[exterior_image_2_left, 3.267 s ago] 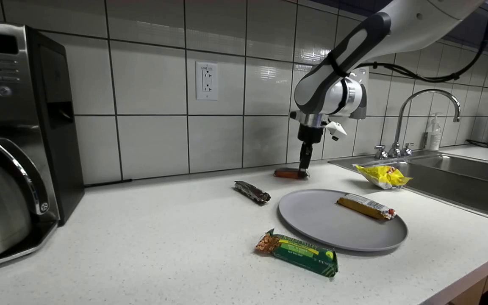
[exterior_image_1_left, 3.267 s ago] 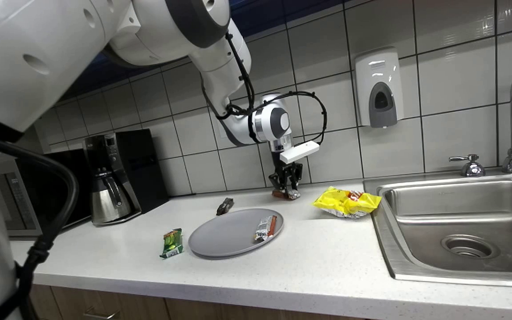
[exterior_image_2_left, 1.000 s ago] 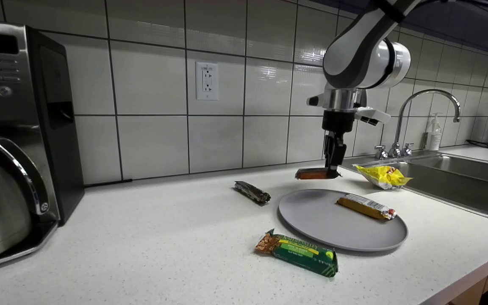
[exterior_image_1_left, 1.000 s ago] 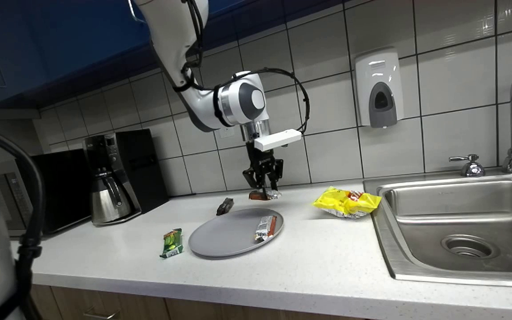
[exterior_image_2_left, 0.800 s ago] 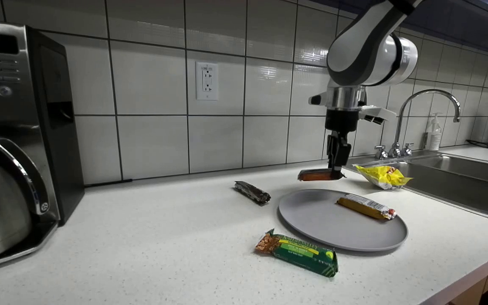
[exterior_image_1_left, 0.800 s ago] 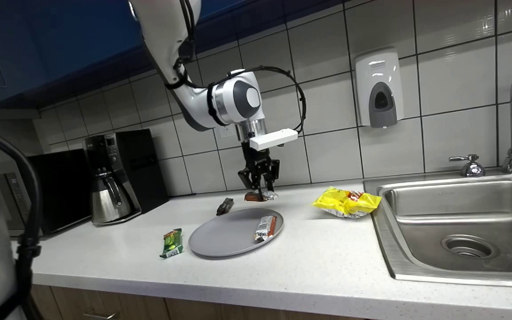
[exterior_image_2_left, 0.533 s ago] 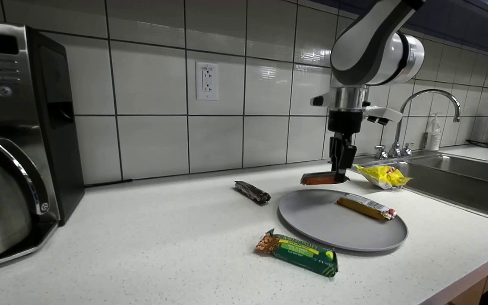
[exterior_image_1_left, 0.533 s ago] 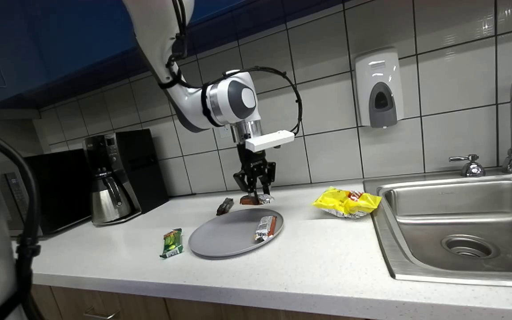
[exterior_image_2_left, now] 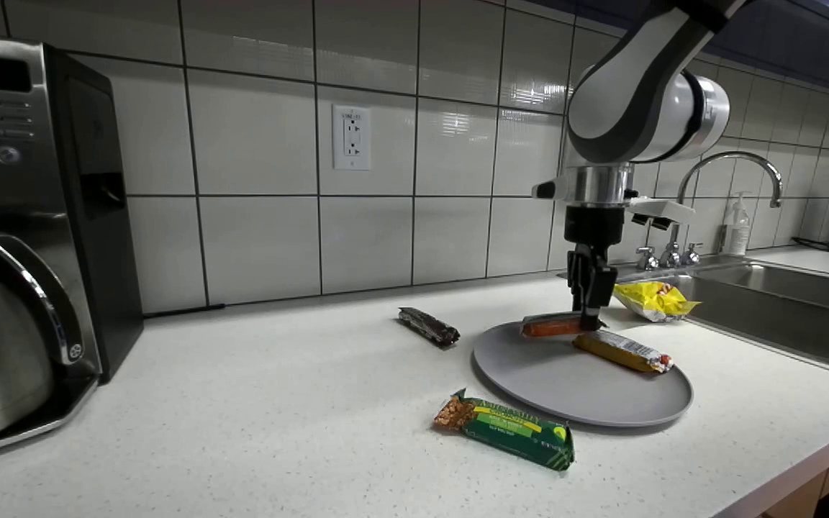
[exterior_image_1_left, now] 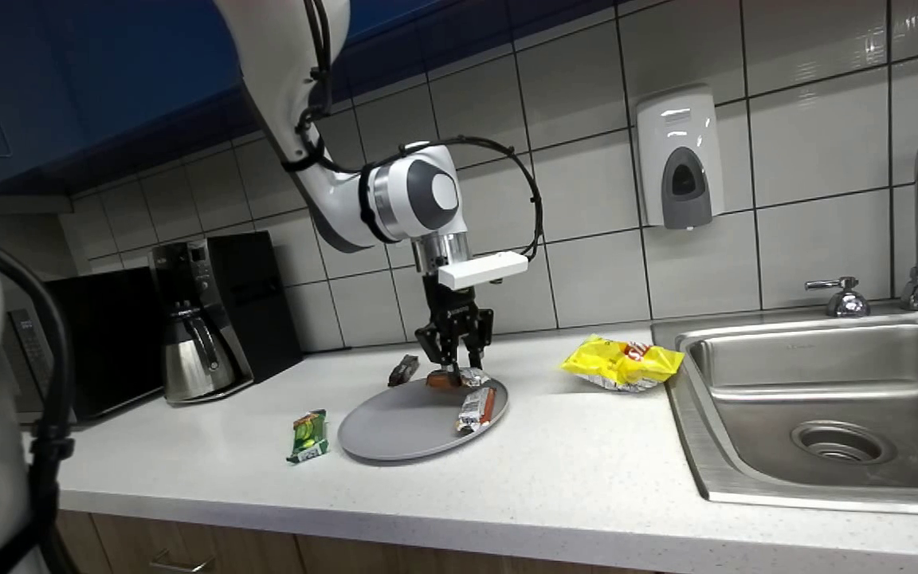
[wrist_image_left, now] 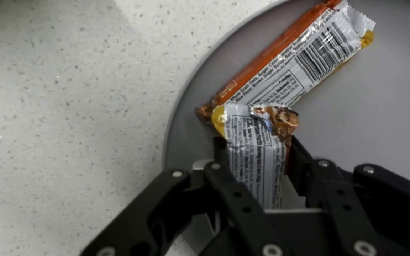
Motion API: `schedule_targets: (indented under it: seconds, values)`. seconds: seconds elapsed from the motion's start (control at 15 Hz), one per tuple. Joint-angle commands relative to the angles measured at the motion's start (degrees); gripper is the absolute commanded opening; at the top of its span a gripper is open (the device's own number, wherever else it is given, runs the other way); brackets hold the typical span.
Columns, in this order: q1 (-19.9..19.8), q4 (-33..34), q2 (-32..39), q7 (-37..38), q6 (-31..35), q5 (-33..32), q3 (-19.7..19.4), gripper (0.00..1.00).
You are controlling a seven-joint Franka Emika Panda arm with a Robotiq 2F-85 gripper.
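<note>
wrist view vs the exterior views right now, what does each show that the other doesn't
Only the wrist view shows a legible barcode on the loose bar and legible label print on the gripped bar.

Only the exterior views show the dark-wrapped bar, the green-wrapped bar, the yellow bag, the coffee maker and the sink.

Both share the gripper closed on a bar, the grey plate, the loose bar lying on it and the speckled counter.
</note>
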Motion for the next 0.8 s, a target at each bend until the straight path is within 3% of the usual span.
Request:
schedule_targets:
  seconds: [0.0,0.47,0.6,0.73]
  values:
    - [1.1,0.2,0.4,-0.1,1.5,-0.2,-0.7,0.18]
    - [2.1,1.9,3.0,0.3,3.3,-0.9,-0.4,0.18]
    - [2.2,2.1,2.8,-0.2,3.1,-0.7,-0.2,0.68]
    - [2.0,2.1,2.0,-0.4,3.0,-0.4,-0.2,0.76]
